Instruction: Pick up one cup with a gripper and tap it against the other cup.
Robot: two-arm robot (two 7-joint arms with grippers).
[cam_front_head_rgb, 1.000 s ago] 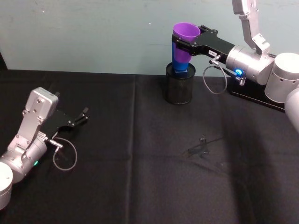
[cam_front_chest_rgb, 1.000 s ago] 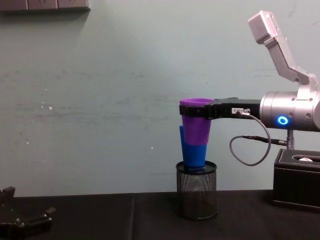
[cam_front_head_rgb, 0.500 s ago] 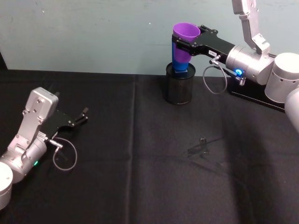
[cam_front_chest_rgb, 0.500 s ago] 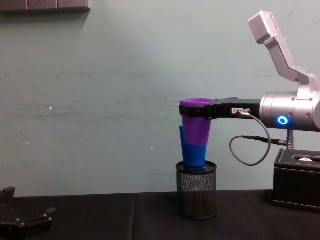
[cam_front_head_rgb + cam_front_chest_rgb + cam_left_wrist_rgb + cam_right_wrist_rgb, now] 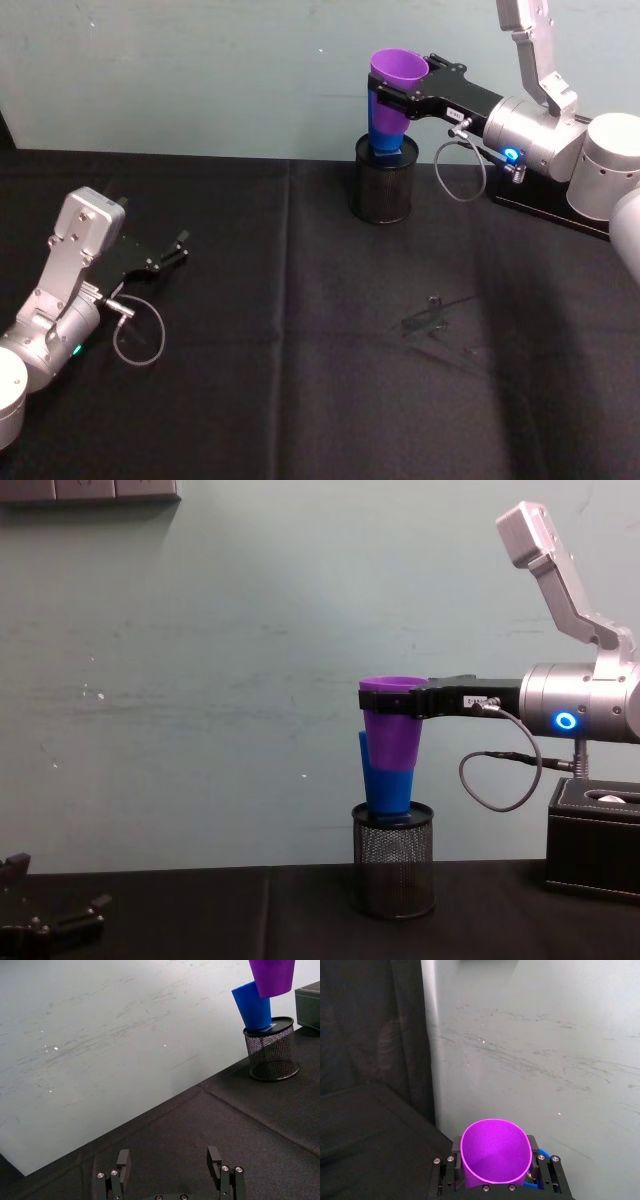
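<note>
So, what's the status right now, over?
Right gripper shut on purple cup, held high beside blue cup on mesh holder. Left gripper open, parked low. Nothing blocking.

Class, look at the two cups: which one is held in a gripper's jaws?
The purple cup, clamped near its rim by the right gripper; the blue cup sits on the mesh holder with no gripper on it.

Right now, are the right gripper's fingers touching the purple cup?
Touching. Right wrist view: the right gripper has its fingers tight against the purple cup, both sides.
</note>
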